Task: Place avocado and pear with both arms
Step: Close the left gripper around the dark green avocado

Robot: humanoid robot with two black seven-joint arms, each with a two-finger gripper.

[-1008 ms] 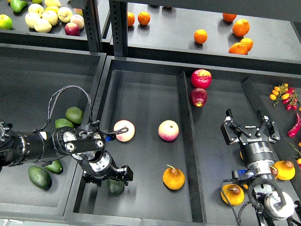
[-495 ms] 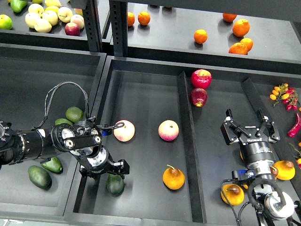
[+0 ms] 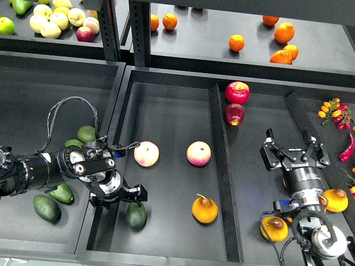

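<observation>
The dark green avocado [image 3: 136,216] lies on the floor of the middle tray [image 3: 166,111], near its front left corner. My left gripper [image 3: 117,198] is open and empty just above and to the left of the avocado, clear of it. The orange-yellow pear [image 3: 204,209] with its brown stem stands in the same tray, to the right of the avocado. My right gripper [image 3: 294,148] is open and empty over the right tray, its fingers spread wide. Two more pears [image 3: 275,228] [image 3: 335,199] lie beside its wrist.
Two pink-yellow apples [image 3: 146,153] [image 3: 198,153] sit mid-tray. Two red apples [image 3: 237,92] lie beyond a raised divider [image 3: 219,166]. Several avocados [image 3: 46,208] fill the left tray. Oranges [image 3: 236,42] and pale apples [image 3: 50,22] are on the back shelf. Chillies and tomatoes [image 3: 334,111] are far right.
My left gripper has shifted slightly to the left, clear of the avocado, which now lies uncovered in the tray. The right arm has not moved.
</observation>
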